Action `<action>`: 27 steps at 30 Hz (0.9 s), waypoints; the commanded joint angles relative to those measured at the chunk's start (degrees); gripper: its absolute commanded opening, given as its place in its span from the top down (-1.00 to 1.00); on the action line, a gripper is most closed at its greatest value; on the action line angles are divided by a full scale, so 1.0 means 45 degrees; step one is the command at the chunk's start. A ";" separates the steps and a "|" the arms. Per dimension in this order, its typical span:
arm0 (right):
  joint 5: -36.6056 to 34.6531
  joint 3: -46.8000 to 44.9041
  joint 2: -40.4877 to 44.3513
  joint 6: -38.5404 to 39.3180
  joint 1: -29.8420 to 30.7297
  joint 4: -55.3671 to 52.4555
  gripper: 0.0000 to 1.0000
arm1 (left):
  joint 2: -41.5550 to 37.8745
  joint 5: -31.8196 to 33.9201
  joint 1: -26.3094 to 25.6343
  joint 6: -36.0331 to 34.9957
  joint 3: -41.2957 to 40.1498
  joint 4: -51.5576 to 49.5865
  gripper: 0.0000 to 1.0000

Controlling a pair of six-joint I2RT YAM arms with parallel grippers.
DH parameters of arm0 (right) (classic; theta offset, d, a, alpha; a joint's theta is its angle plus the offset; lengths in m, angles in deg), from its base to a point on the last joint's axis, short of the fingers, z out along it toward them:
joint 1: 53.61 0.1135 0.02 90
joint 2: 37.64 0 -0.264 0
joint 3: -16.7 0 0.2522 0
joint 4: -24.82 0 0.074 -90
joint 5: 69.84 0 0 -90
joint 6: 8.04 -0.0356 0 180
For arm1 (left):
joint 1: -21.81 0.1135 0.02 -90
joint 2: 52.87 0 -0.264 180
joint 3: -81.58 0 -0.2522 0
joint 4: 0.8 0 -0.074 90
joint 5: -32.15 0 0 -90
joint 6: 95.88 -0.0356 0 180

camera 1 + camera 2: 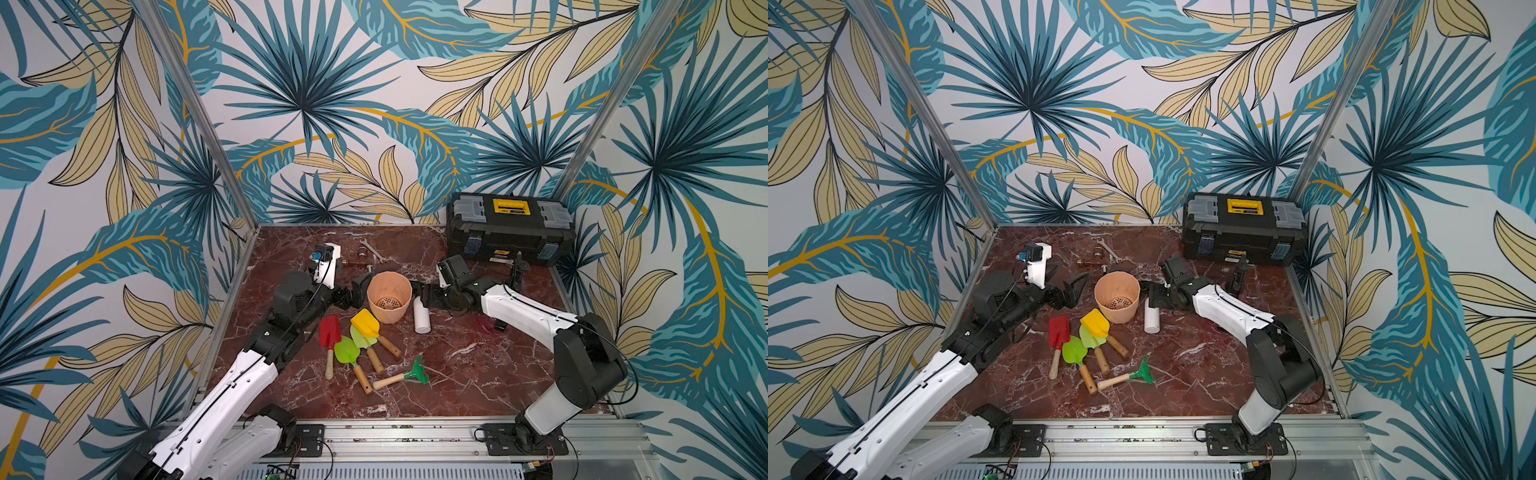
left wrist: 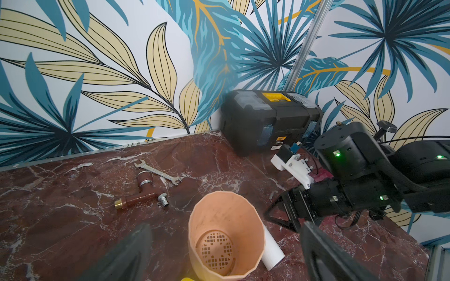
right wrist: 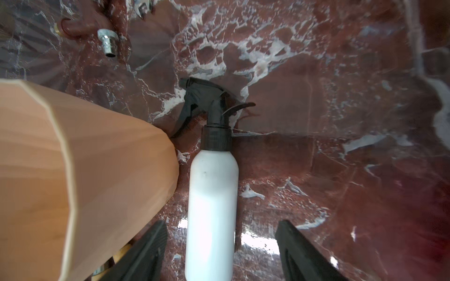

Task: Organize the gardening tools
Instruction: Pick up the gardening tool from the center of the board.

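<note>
A white spray bottle (image 3: pixel 211 194) with a black trigger head lies on the marble beside a peach flowerpot (image 1: pixel 389 297). My right gripper (image 3: pixel 221 223) is open, its fingers either side of the bottle's body without touching it. My left gripper (image 2: pixel 225 227) is wide open and empty on the pot's other side. In front of the pot lie a red spade (image 1: pixel 329 330), a yellow spade (image 1: pixel 365 323), two green spades (image 1: pixel 347 350) and a green rake (image 1: pixel 417 371). The pink sprayer's black pump (image 1: pixel 1239 274) shows behind the right arm; its body is mostly hidden.
A black-and-yellow toolbox (image 1: pixel 510 226) stands shut in the back right corner. A metal wrench (image 1: pixel 374 250) and pipe fittings (image 2: pixel 143 192) lie at the back behind the pot. Patterned walls and metal posts close in the table (image 1: pixel 478 374) on three sides.
</note>
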 commanded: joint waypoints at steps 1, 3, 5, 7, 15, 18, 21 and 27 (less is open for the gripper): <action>0.0717 -0.0385 -0.0541 -0.0379 0.0046 0.1099 -0.52 | -0.0206 0.0094 0.0097 -0.0184 -0.0207 -0.0181 -1.00; 0.0790 -0.0451 -0.0865 -0.0404 0.0046 0.1290 -0.52 | -0.0207 0.0106 0.0097 -0.0173 -0.0212 -0.0182 -1.00; 0.0901 -0.0465 -0.1205 -0.0395 0.0056 0.1468 -0.51 | -0.0196 0.0105 0.0106 -0.0179 -0.0222 -0.0157 -1.00; 0.1011 -0.0481 -0.1557 -0.0387 0.0046 0.1704 -0.50 | -0.0207 0.0110 0.0096 -0.0189 -0.0230 -0.0135 -1.00; 0.0859 -0.0452 -0.2399 -0.0308 0.0044 0.1967 -0.32 | -0.0174 0.0145 0.0100 -0.0178 -0.0231 -0.0133 -1.00; 0.0556 -0.0491 -0.2394 -0.0274 0.0046 0.1884 -0.20 | -0.0161 0.0114 0.0096 -0.0132 -0.0231 -0.0104 -1.00; 0.0372 -0.0556 -0.2279 -0.0169 0.0054 0.1877 -0.01 | -0.0136 0.0131 0.0098 -0.0134 -0.0219 -0.0075 -1.00; -0.0899 -0.0736 -0.0988 -0.0091 0.0029 0.1508 0.23 | -0.0029 0.0041 0.0096 -0.0044 -0.0021 -0.0001 -1.00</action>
